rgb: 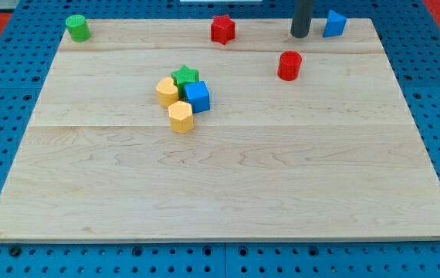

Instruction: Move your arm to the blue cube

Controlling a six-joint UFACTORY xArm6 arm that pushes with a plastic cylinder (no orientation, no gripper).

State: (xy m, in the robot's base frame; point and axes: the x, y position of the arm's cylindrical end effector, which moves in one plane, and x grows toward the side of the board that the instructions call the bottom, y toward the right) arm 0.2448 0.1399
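The blue cube point(198, 96) sits left of the board's middle, in a tight cluster with a green star point(185, 76) above it, a yellow heart point(167, 91) at its left and a yellow hexagonal block point(181, 116) below it. My tip point(300, 35) is at the view's top right, far from the cube, up and to the right of it. It stands just left of a second blue block point(334, 24) and above a red cylinder point(289, 66).
A red star point(222, 29) lies at the top middle. A green cylinder point(77, 28) stands at the top left corner. The wooden board point(228, 185) rests on a blue perforated table.
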